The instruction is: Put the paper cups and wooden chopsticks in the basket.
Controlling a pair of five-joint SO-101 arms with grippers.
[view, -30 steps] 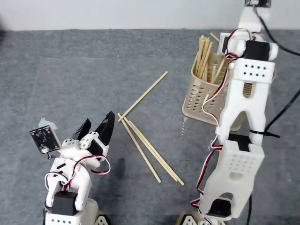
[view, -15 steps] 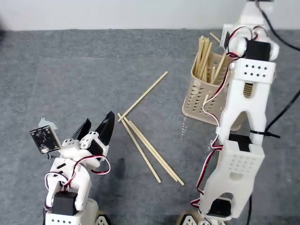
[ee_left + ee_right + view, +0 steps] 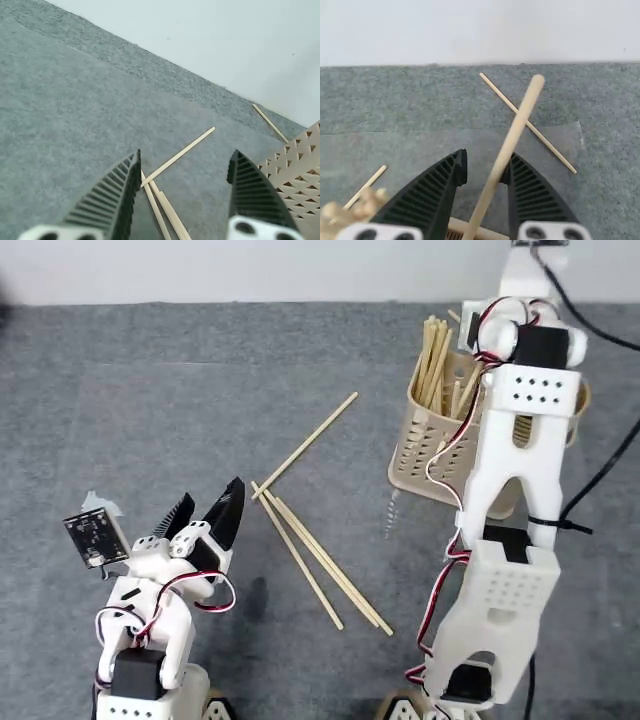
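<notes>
Desk (image 3: pixel 150 390): grey mat surface that carries both arms, the basket and the loose chopsticks.
Right arm (image 3: pixel 520 500): stretched from the near right edge toward the far right, with its wrist above the basket.
Left arm (image 3: pixel 160 610): folded low at the near left corner, pointing far and slightly right.
Basket (image 3: pixel 425 455): beige slotted tub at the far right, upright, partly under the right arm.
Chopsticks in basket (image 3: pixel 435 355): a bundle standing on end and leaning against the left wall.
Left pincer (image 3: pixel 212 495): jaws spread wide with nothing between them, tips well above the desk.
Right pincer (image 3: pixel 486 159): jaws parted narrowly. One chopstick (image 3: pixel 511 140) rises through the gap against one jaw with space on its other side, so it looks unclamped.
Loose group (image 3: pixel 320 560): about three chopsticks lying flat at mid desk, close together. The long axis runs from far left to near right.
Single chopstick (image 3: pixel 305 445): flat on the desk, long axis from near left to far right. Its near end meets the far end of the loose group.
Stray chopstick (image 3: pixel 550 147): flat on the desk beyond the basket, on its far side.
Key relation: the meeting point of the loose chopsticks lies just right of the left pincer tips, and the basket is well apart to the far right.
Nearer arm: left, by judgement. The jaw line would need to cross a stick's long axis.
</notes>
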